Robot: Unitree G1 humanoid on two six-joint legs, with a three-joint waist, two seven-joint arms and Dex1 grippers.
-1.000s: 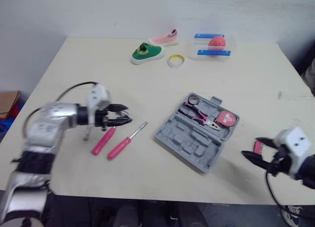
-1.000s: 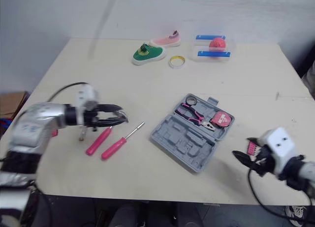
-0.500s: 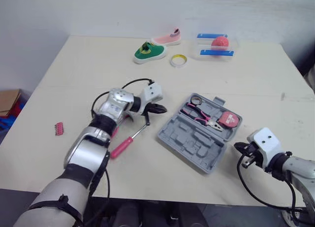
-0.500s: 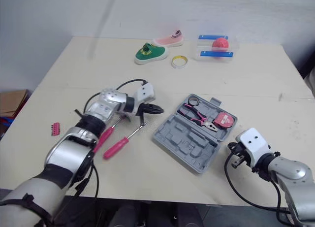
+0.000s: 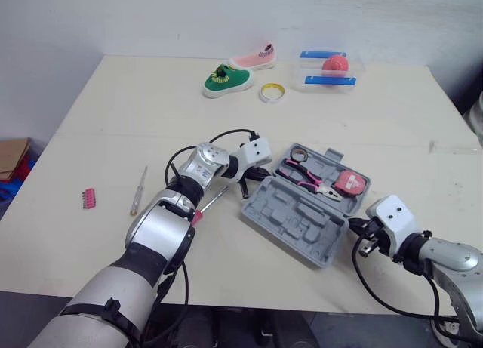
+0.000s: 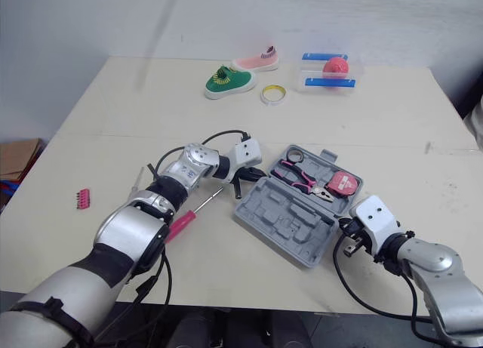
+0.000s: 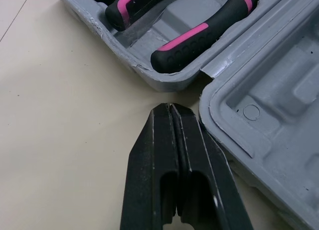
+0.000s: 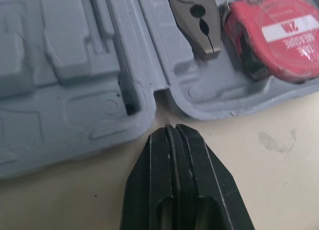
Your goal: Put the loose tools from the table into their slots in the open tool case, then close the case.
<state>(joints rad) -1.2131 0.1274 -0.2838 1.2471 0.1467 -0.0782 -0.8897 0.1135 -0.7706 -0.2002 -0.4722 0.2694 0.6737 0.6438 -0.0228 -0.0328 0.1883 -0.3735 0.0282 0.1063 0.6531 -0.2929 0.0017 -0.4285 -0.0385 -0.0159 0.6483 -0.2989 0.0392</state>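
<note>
Your left pincer (image 7: pixel 170 110) is squeezed shut with nothing in it. Its tip is just beside the tool case (image 5: pixel 290 212), at the notch where the two halves of the case join. In the head view you see it near the middle of the frame, at the upper left edge of the case.

Your right pincer (image 8: pixel 172 130) is squeezed shut too and holds nothing. It points at the same kind of notch on the other side of the case. In the head view it is at the lower right of the frame.

The case lies open and flat on the table (image 5: pixel 151 121), a little right of the middle. The half nearer the top of the frame holds pliers (image 5: pixel 306 174) with pink and black handles and a red tape measure (image 5: pixel 349 182). The other half shows bare slots.

A pink screwdriver (image 6: pixel 179 225) lies left of the case, partly under your left arm (image 6: pixel 162 193). A thin screwdriver (image 5: pixel 138 189) lies further left. A small pink strip of bits (image 5: pixel 90 199) lies near the left edge.

At the top of the frame sit a green shoe (image 5: pixel 226 79), a pink shoe (image 5: pixel 253 59), a roll of tape (image 5: pixel 270 92) and a clear box (image 5: pixel 298 69) with a red ball (image 5: pixel 333 64) inside.
</note>
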